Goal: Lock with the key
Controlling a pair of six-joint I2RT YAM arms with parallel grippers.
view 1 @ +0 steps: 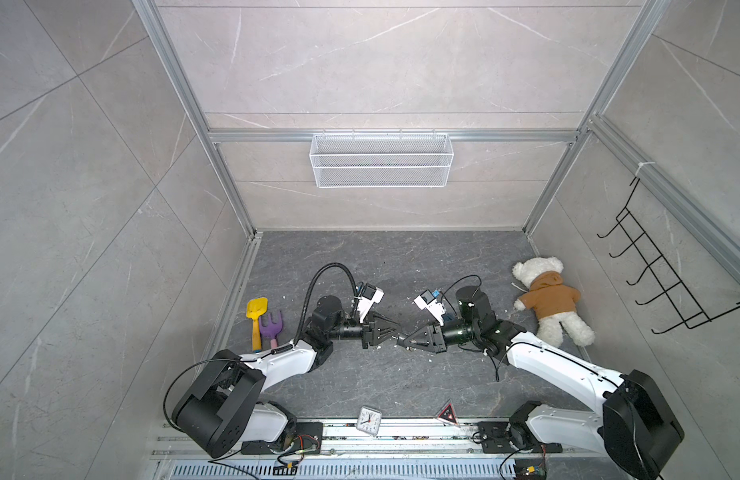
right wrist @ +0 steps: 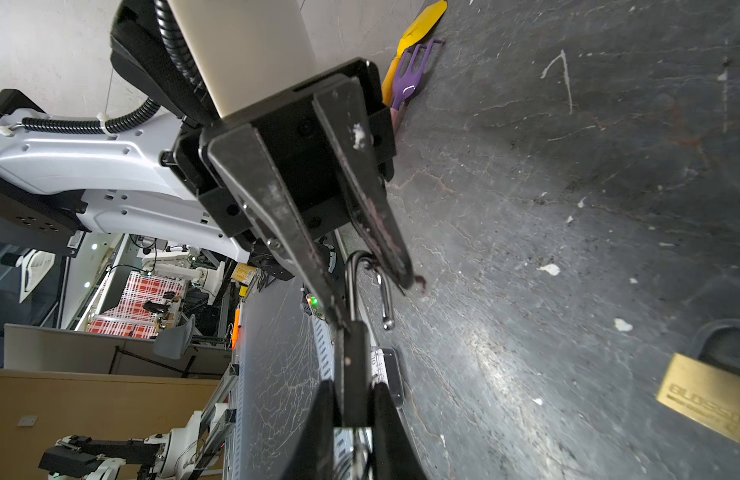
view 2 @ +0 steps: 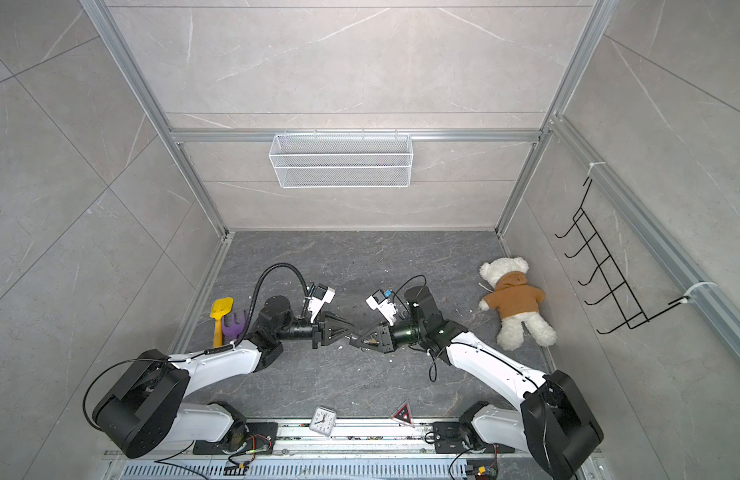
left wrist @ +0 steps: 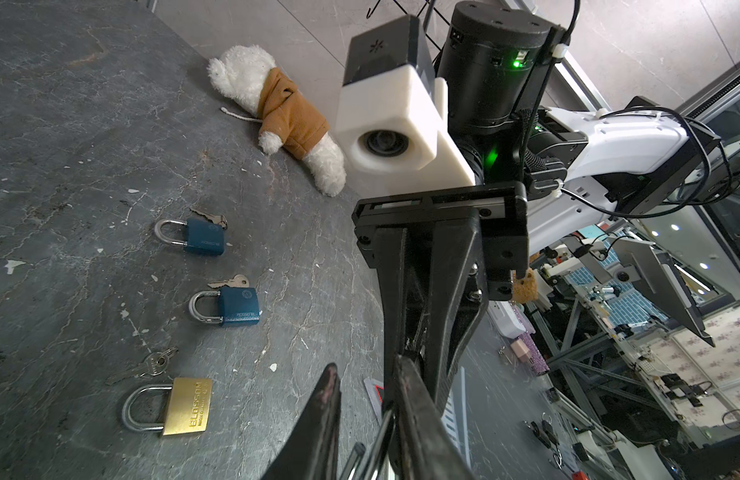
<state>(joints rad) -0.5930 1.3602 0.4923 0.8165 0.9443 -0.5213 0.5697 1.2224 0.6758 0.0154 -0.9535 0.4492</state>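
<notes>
a dark padlock (right wrist: 351,357) was held up above the table (left wrist: 69,124), its body clenched between the jaws of the right gripper (right wrist: 353,386), probably so that the open shackle (right wrist: 385,303) was offered to the other arm. the left gripper (left wrist: 366,363) was placed around this shackle, one finger on each side. its jaws were seen partly apart, and whether the metal was already pressed could not be told. it was judged that the shackle was meant to be squeezed down into the body. no key was made out in the held padlock, because its bottom was hidden. four padlocks were counted in all, three of them lying on the table: one blue padlock (left wrist: 204,239) nearest the teddy bear (left wrist: 276,108), a second blue padlock (left wrist: 237,307) between it and the brass padlock (left wrist: 187,405). one single key (left wrist: 212,217) was laid beside the first, another key (left wrist: 231,282) beside the second, and a small bunch of keys (left wrist: 152,363), its number unclear, beside the brass one, probably so that the pairs were not mixed.
</notes>
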